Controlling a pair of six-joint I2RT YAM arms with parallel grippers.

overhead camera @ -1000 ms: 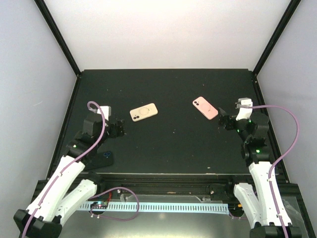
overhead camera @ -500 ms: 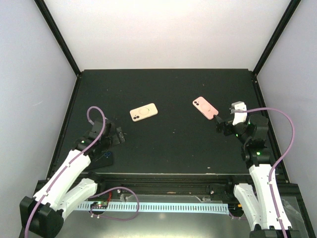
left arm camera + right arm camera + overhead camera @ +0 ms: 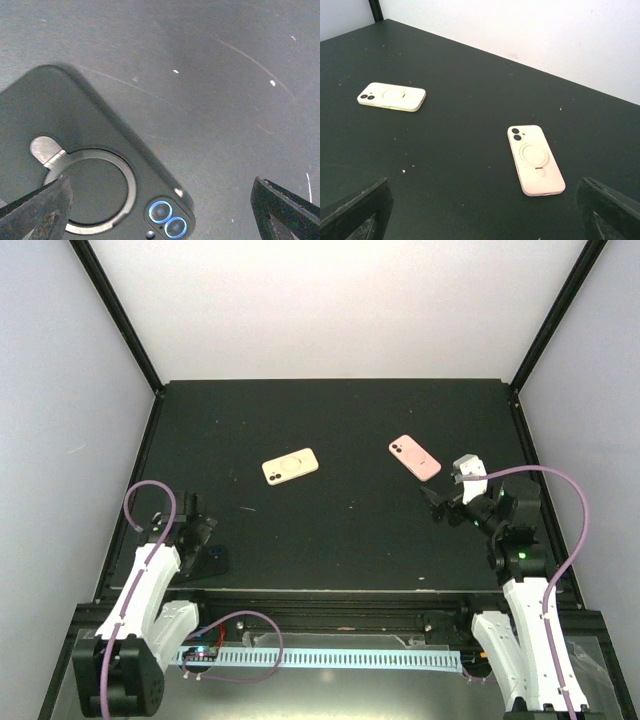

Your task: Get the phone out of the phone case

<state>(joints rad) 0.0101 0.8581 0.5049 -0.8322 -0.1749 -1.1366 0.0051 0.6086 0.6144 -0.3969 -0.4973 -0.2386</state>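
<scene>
Top external: three cased phones lie flat, back up, on the black table [image 3: 350, 420]. The cream-cased phone [image 3: 290, 466] sits left of centre and the pink-cased phone [image 3: 414, 457] right of centre, well apart. The dark-cased phone [image 3: 215, 558] lies at the near left edge, just beside the left arm.

The left fingers [image 3: 196, 525] point down over the table just beyond the dark-cased phone. The right fingers [image 3: 438, 504] are near the pink-cased phone, on its near side, not touching it.

Left wrist: the left fingers [image 3: 35, 210] are spread wide, gripping nothing. The dark-cased phone [image 3: 75, 165] fills the lower left, ring stand folded flat, two blue-rimmed lenses showing. One fingertip overlaps its edge; I cannot tell if they touch.

Right wrist: the right fingers [image 3: 612, 212] are spread wide and empty. The pink-cased phone [image 3: 535, 159] lies ahead, and the cream-cased phone [image 3: 392, 96] further off to the left.
</scene>
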